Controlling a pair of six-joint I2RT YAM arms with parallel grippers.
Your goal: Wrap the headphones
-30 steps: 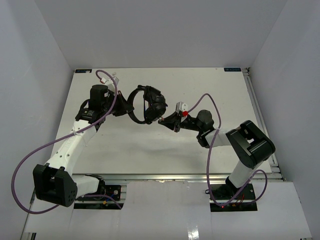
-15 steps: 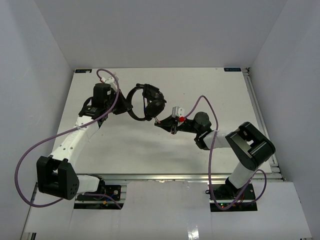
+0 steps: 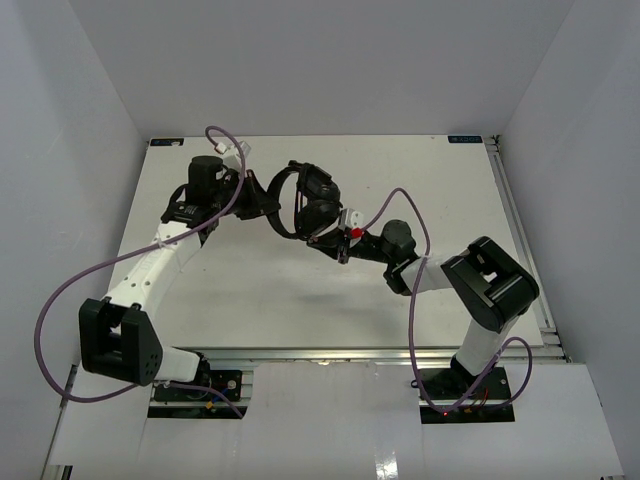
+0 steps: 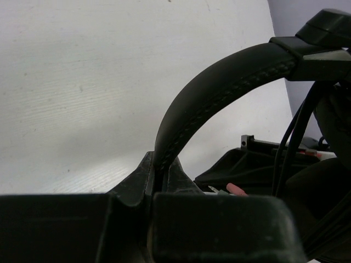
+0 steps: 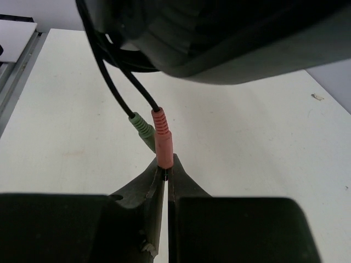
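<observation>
1. The headphones point(image 3: 312, 200) are held up over the far middle of the white table point(image 3: 250, 290), between the two arms.
2. The left gripper point(image 3: 258, 198) reaches in from the left and is clamped on the headband point(image 4: 219, 93). In the left wrist view its two fingers are closed on the edge of the padded, stitched band, which arcs up and away to the right.
3. The right gripper point(image 3: 328, 240) comes in from the right, just below the earcups point(image 3: 320, 205). Its fingertips are pinched together on the lower end of the pink plug point(image 5: 163, 139), which stands upright out of the jaws.
4. A green plug point(image 5: 143, 130) sits just beside the pink one, to its left. It is tilted, and the fingers are not gripping it.
5. A thin black cable point(image 5: 107, 76) runs from each plug up and to the left, passing under the dark earcup that fills the top of the right wrist view.
6. That earcup hangs close above the pinched plug, with bare tabletop behind.
7. In the left wrist view, thin cable strands drop down at the right edge, and the other arm's black fingers show under the arch of the headband.
8. A thick purple cable point(image 3: 60, 300) loops out from the left arm, and another curls over the right arm.
</observation>
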